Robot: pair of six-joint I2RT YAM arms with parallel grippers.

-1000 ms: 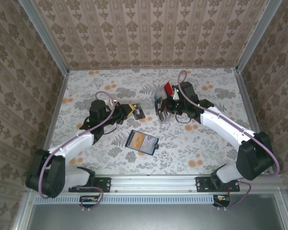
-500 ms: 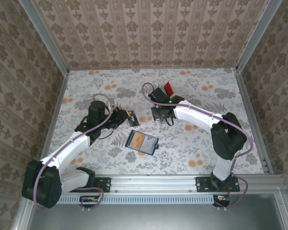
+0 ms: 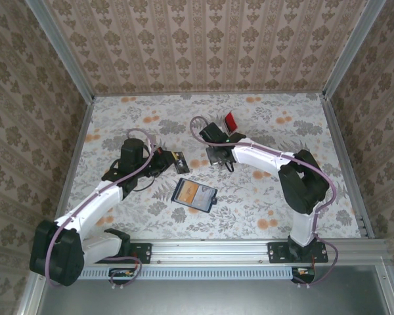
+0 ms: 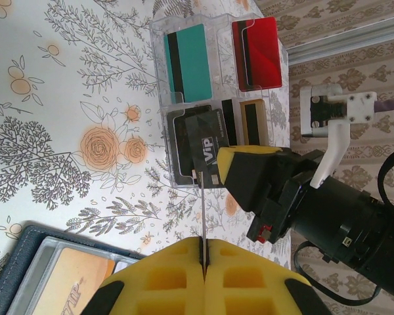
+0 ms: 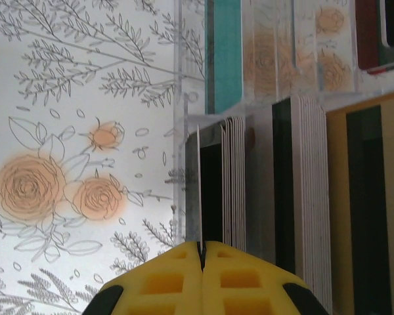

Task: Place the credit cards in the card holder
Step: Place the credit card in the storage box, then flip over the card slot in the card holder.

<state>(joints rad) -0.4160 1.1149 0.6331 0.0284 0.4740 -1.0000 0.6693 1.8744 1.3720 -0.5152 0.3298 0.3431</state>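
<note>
Left wrist: card holder (image 4: 16,259) partly off-frame

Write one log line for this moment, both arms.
left jaws: shut on dark card | right jaws: shut on thin card at clear rack | wallet: open

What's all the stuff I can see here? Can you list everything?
table: one, white with flowers, under everything
clear rack: one, see-through, far middle of table
teal card: one, teal, in rack
red card: one, red, in rack
tan card: one, tan, in rack
VIP card: one, dark, in rack
pale cards: several, whitish, edge-on in rack
dark card: one, dark, pinched, left of rack
card holder: one, navy, open, near middle
orange card: one, orange, inside card holder
left gripper: yellow fingers, shut on dark card
right gripper: yellow fingers, shut on VIP card
</note>
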